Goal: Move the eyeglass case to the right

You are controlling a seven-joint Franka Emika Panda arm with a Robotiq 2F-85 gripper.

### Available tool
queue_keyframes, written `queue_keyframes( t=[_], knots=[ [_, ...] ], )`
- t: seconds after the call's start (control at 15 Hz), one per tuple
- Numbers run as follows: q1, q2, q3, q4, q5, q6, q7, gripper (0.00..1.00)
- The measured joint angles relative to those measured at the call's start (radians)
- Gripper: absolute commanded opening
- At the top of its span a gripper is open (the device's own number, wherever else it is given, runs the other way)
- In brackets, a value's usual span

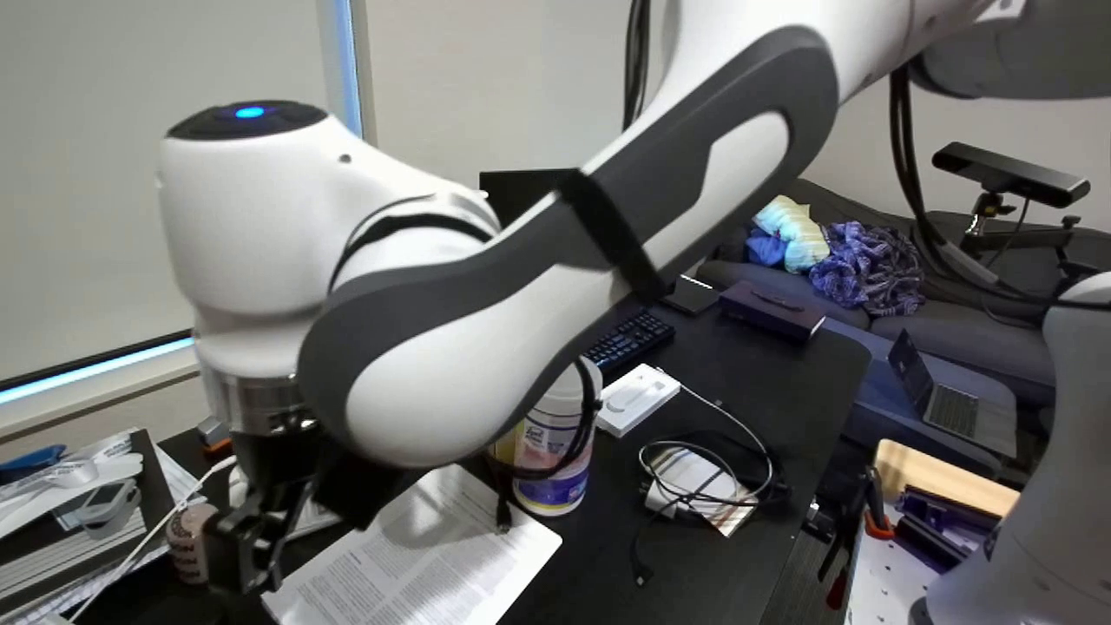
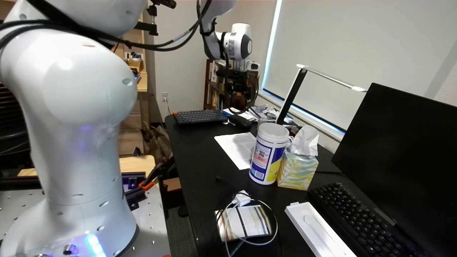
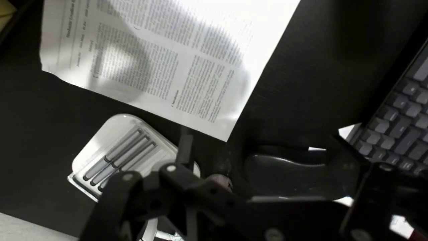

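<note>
Case (image 3: 287, 175) lay on the desk (image 2: 203, 157), near the paper (image 3: 150, 67) and keyboard (image 3: 398, 127); the gripper (image 3: 264, 149) hung above it, fingers (image 3: 185, 150) spread, grasping nothing. The move looked not yet made; gripping, shifting right and letting go seemed left

We count one robot arm (image 1: 555, 304) and, at its end, one tool (image 3: 264, 150) with two fingers (image 3: 184, 150). There is one bench (image 2: 194, 157), and on it we make out two keyboards (image 2: 358, 216), one monitor (image 2: 396, 160), one desk lamp (image 2: 292, 95), one wipes canister (image 2: 267, 153), one tissue box (image 2: 298, 171), one long white box (image 2: 317, 228), one striped notebook (image 2: 255, 219) and one black eyeglass case (image 3: 294, 177). Of printed papers (image 3: 160, 63) lying on their own we find one; the heap of papers (image 1: 104, 473) is too jumbled for us to number. In the wrist view we tally three grey pen-like bars (image 3: 115, 164). Off the bench, we add one open laptop (image 1: 942, 399) and one couch (image 1: 981, 347).
</note>
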Motion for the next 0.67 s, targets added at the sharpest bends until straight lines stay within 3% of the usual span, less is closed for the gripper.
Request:
queue_keyframes(
  t=[0.33,0.67],
  knots=[
    [0.129,0.214,-0.118,0.276,-0.006,-0.019,0.172,1.0],
    [0.141,0.26,-0.13,0.341,-0.006,-0.032,0.184,1.0]
  ],
)
